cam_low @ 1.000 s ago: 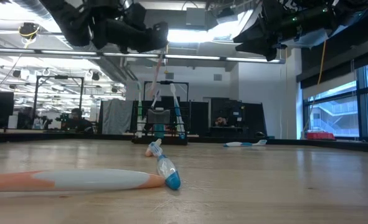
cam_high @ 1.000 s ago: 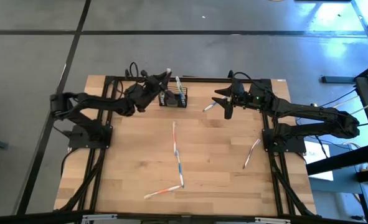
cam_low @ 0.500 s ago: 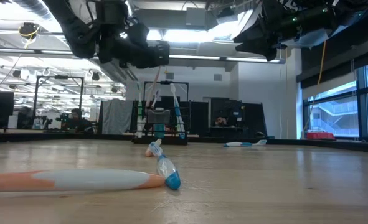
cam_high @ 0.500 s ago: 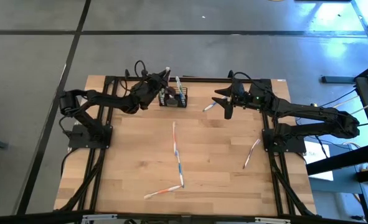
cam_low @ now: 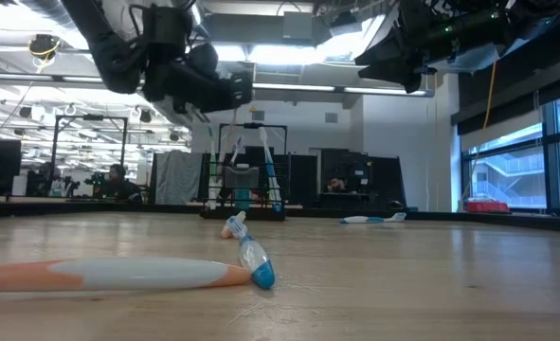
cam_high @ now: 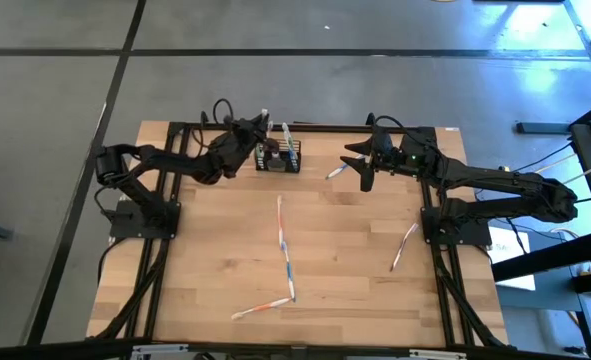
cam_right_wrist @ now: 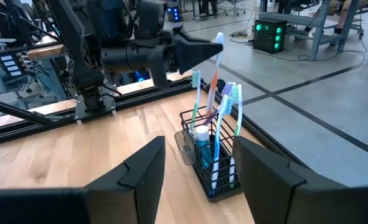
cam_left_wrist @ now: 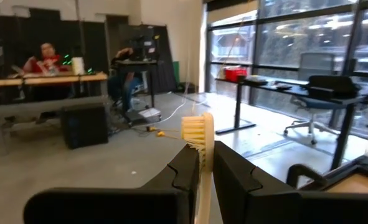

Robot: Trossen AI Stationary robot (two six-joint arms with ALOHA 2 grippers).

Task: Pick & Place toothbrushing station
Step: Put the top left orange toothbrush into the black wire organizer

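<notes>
High view shows the counter (cam_high: pixel 355 250) with the toothbrushing station (cam_high: pixel 278 160) at its far edge; the left gripper (cam_high: pixel 258 131), just beside it, is closed on a toothbrush (cam_left_wrist: pixel 201 143); the right gripper (cam_high: pixel 360 163), well apart, stands open; the basket seems light and stiff, best taken by its wire rim.

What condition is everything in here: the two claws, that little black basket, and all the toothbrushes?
Left gripper: shut on a toothbrush, raised over the basket.
Right gripper: open, empty, raised above the table.
Wire basket: upright on the table, holding several standing toothbrushes and a small tube.
Loose toothbrushes: lying flat on the table.
</notes>
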